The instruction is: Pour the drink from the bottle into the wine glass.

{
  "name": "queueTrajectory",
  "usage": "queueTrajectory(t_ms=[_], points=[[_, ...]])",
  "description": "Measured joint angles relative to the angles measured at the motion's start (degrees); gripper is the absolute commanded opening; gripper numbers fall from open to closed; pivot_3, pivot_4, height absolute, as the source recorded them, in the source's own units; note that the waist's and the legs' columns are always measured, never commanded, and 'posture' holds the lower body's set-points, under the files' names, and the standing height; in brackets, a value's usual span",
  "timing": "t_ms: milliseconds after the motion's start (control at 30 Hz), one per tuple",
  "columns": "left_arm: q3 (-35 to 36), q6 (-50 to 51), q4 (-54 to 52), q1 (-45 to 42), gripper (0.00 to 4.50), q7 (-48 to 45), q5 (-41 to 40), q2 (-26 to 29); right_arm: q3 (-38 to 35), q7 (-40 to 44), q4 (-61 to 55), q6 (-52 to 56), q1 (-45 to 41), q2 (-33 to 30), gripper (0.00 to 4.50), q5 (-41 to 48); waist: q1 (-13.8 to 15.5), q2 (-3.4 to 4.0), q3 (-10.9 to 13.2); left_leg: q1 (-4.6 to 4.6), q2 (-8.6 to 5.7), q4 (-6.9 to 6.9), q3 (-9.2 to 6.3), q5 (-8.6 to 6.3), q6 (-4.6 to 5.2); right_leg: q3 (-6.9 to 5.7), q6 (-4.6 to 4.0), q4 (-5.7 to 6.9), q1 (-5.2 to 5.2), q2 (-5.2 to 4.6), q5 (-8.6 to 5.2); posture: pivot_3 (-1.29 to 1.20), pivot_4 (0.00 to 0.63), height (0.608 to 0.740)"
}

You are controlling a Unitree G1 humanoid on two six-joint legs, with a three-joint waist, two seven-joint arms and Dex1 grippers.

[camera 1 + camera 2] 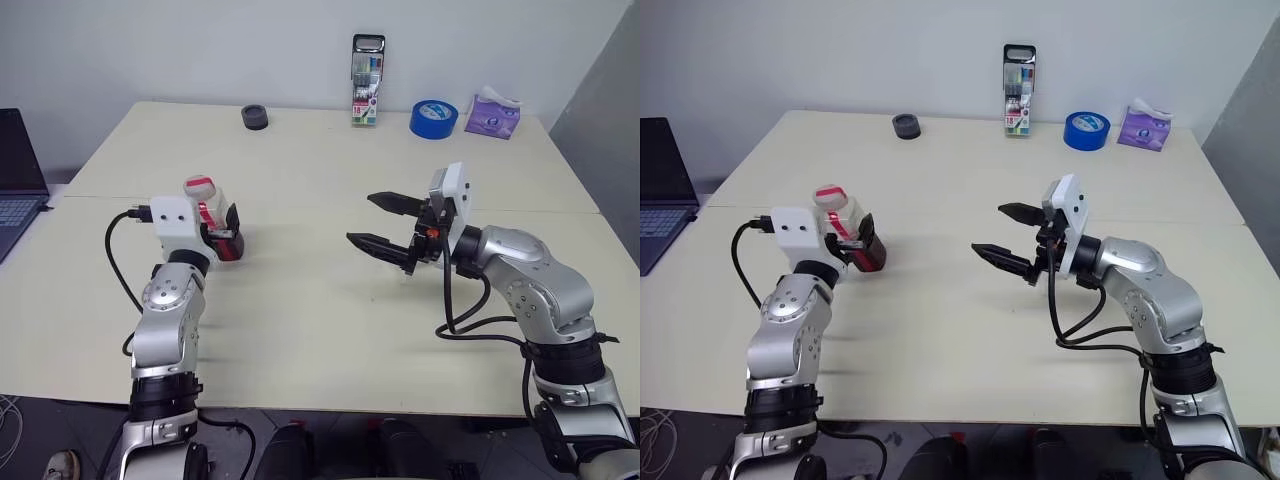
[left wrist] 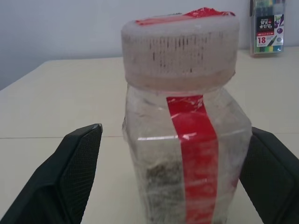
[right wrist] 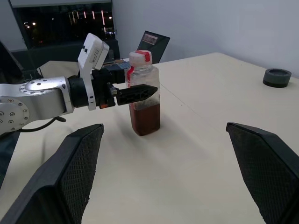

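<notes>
The bottle (image 2: 182,154) is clear, glossy plastic, creased in places, with a shiny red label strip and a ribbed matt cap. The desk (image 1: 320,300) has a smooth, matt cream top. The left gripper (image 2: 173,186) has matt black textured fingers (image 2: 70,172); the arms look like brushed silver metal.

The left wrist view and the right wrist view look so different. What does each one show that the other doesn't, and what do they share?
Only the left wrist view shows the marker case and, close up, the ribbed side of the bottle's cap. Only the right wrist view shows the left arm reaching in, the drink low in the bottle, a round black object and a laptop. Both show the bottle standing capped on the table, with the left gripper open around it.
</notes>
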Motion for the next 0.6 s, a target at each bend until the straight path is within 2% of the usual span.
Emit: queueTrajectory(t_ms=[267, 367, 600], points=[[-0.79, -2.52, 5.28, -2.64, 4.45, -1.57, 0.26, 0.01, -0.03, 0.07, 0.0, -0.62, 0.31, 0.01, 4.5, -1.02, -0.03, 0.0, 0.0, -0.01, 0.0, 0.0, 0.0, 0.01, -0.01, 0.0, 0.0, 0.0, -0.03, 0.0, 0.0, 0.0, 0.15, 0.74], [-0.79, -2.93, 5.45, -2.65, 3.91, -1.67, 0.29, 0.01, -0.03, 0.07, 0.0, -0.69, 0.34, 0.01, 4.5, -1.05, -0.02, 0.0, 0.0, -0.01, 0.0, 0.0, 0.0, 0.01, -0.02, 0.0, 0.0, 0.0, -0.03, 0.0, 0.0, 0.0, 0.15, 0.74], [-0.78, -3.53, 5.44, -2.65, 1.89, -1.61, 0.23, 0.01, -0.04, 0.06, 0.0, -0.74, 0.55, 0.01, 4.5, -1.06, -0.02, 0.0, 0.0, -0.01, 0.0, 0.0, 0.0, 0.01, -0.02, 0.0, 0.0, 0.0, -0.03, -0.01, 0.0, 0.0, 0.15, 0.74]])
